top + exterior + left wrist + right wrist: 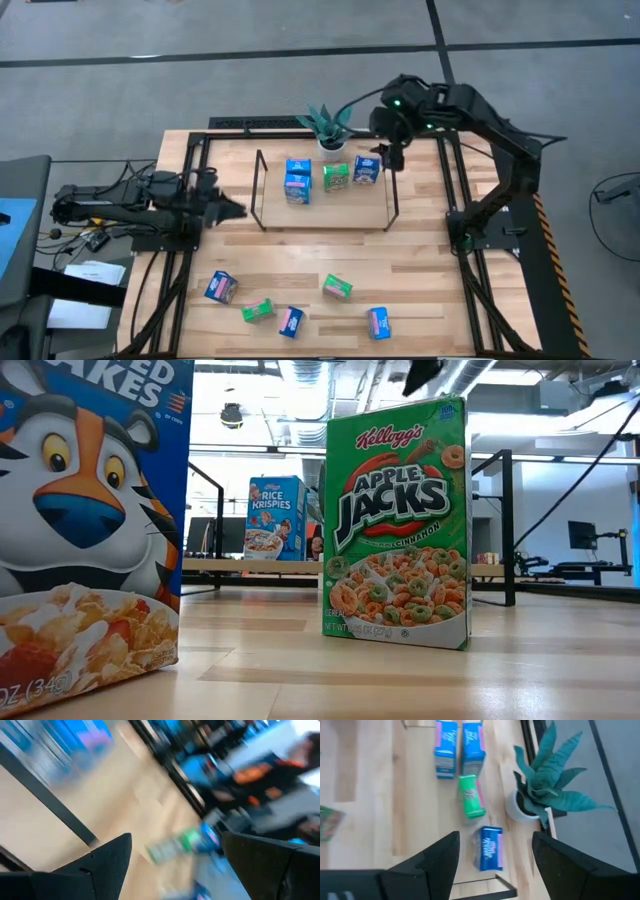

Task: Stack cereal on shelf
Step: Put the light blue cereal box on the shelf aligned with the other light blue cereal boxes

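The shelf [325, 212] stands mid-table, a light board in a black wire frame. Two blue cereal boxes [297, 180], a green one [336, 177] and another blue one [365, 170] stand along its far part. Several more boxes, blue [221, 288] and green [337, 288], are scattered near the table's front edge. My right gripper [495, 839] hangs open high above the shelf's far right end, over the blue box [490, 848], with nothing between its fingers. Left of the shelf, my left gripper [176, 839] is open and holds nothing.
A potted plant [330, 128] stands just behind the shelf at the table's far edge, close to my right gripper. Black frame rails [455, 200] run along the table's sides. In the low view a green box [395, 520] and a blue one [80, 510] stand close.
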Available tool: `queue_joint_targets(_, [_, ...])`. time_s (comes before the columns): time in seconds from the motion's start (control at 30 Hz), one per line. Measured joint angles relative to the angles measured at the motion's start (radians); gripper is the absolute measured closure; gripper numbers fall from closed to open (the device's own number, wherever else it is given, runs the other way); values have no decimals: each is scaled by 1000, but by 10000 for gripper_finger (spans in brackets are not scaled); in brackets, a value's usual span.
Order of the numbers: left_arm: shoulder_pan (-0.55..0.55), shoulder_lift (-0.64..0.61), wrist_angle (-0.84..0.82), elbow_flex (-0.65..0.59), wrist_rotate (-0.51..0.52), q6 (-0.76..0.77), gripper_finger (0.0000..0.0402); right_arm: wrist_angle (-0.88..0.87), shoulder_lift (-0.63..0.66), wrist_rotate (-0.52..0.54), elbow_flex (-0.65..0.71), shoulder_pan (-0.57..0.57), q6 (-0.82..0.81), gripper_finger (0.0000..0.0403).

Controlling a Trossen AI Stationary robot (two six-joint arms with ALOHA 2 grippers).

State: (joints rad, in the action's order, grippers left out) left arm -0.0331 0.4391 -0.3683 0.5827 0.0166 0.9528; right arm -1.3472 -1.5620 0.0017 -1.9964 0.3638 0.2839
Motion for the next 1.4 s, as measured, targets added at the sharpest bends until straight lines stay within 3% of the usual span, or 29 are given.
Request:
queue_joint_targets(0.13, [-37, 27, -8, 5, -93, 120, 102, -56, 0, -2, -18, -70, -65, 128])
queue_joint_targets(0.33, [-159, 147, -10, 147, -100, 123, 102, -158, 1, -6, 19, -230, -183, 128])
queue_joint_targets(0.43, [-224, 228, -14, 274, -57, 81, 102, -184, 19, 2, 60, -315, -269, 128])
queue_joint_targets(0.6, [-321, 360, -71, 507, 63, -59, 102, -214, 76, 101, 151, -459, -437, 128])
queue_joint_targets(0.83, [-367, 491, -165, 740, 181, -138, 102, -125, 186, 166, 345, -655, -768, 128])
queue_joint_targets(1.0, [-367, 532, -194, 796, 171, -181, 102, -67, 190, 209, 468, -834, -1108, 128])
queue_joint_targets(1.13, [-366, 532, -206, 799, 163, -194, 102, -48, 111, 208, 502, -964, -1374, 128])
queue_joint_targets(1.4, [-366, 507, -231, 799, 151, -241, 102, 198, -47, 179, 502, -1079, -1705, 128])
